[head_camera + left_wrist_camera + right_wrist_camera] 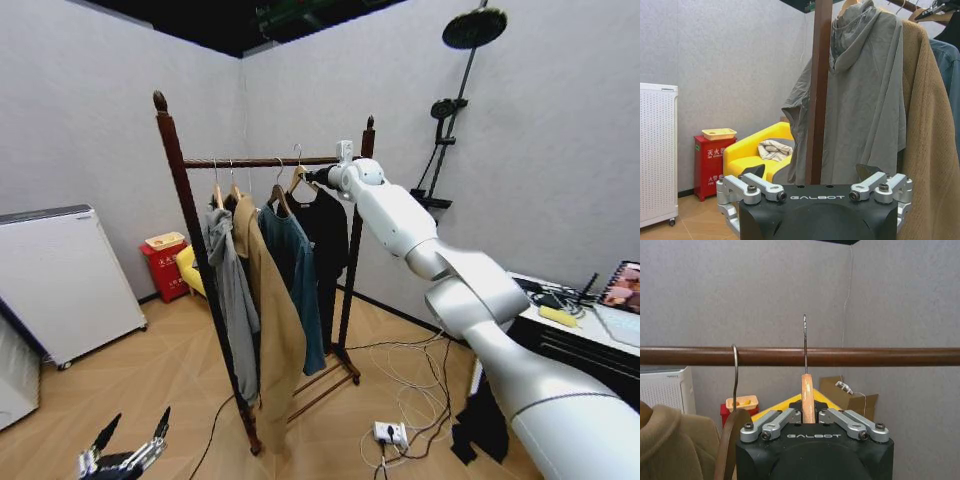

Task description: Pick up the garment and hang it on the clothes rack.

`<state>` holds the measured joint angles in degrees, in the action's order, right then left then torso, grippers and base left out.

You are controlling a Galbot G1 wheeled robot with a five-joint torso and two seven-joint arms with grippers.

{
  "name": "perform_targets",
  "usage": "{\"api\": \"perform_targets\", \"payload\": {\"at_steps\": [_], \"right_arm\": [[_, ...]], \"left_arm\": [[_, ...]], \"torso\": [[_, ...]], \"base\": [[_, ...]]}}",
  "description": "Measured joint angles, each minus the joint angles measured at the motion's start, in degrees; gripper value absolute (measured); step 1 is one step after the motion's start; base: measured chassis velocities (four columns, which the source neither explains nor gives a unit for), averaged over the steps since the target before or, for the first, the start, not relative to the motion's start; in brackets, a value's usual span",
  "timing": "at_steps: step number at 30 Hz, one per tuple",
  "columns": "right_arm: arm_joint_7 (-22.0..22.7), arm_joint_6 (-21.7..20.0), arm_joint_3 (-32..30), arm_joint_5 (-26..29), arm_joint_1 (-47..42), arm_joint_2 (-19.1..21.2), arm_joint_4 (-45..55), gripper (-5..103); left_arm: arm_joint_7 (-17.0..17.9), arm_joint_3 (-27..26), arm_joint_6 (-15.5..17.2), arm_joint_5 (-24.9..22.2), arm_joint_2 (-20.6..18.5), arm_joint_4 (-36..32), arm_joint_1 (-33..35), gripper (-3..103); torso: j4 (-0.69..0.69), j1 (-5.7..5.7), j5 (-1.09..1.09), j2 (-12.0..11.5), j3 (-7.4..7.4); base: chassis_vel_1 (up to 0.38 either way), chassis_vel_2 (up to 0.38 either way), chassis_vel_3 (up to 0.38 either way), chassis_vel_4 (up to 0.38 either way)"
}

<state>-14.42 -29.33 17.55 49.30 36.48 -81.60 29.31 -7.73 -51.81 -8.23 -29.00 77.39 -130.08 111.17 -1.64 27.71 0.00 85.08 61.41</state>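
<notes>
three garments (325,235) on rack (185,200); right claw (808,412) grips hanger (807,397).

head high, wrists close, shared clothes rack (262,162)

A grey hooded garment (232,290) hangs beside a long tan coat (275,320), with a blue denim shirt (297,275) next along. Behind them a yellow armchair (757,157) holds a crumpled pale cloth (774,149), just beside a red fire-extinguisher box (711,165) topped by a yellow tray (719,133). A white perforated appliance (60,280) stands near the wall. A white power strip (389,433) lies among cables on the wooden floor (130,385). A shower head (474,28) is mounted on the far wall.
</notes>
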Motion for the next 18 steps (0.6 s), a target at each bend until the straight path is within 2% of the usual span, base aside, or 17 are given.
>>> {"api": "perform_targets", "payload": {"at_steps": [10, 18], "right_arm": [[-0.45, -0.83, 0.44, 0.68, -0.04, -1.42, -2.12, 10], [-0.57, 1.02, 0.62, -1.52, -1.17, -1.11, -1.6, 10]], "left_arm": [[0.0, 0.0, 0.0, 0.0, 0.0, 0.0, 0.0, 100], [0.0, 0.0, 0.0, 0.0, 0.0, 0.0, 0.0, 100]], "torso": [[0.0, 0.0, -0.01, 0.0, 0.0], [0.0, 0.0, 0.0, 0.0, 0.0]], "base": [[0.0, 0.0, 0.0, 0.0], [0.0, 0.0, 0.0, 0.0]]}}
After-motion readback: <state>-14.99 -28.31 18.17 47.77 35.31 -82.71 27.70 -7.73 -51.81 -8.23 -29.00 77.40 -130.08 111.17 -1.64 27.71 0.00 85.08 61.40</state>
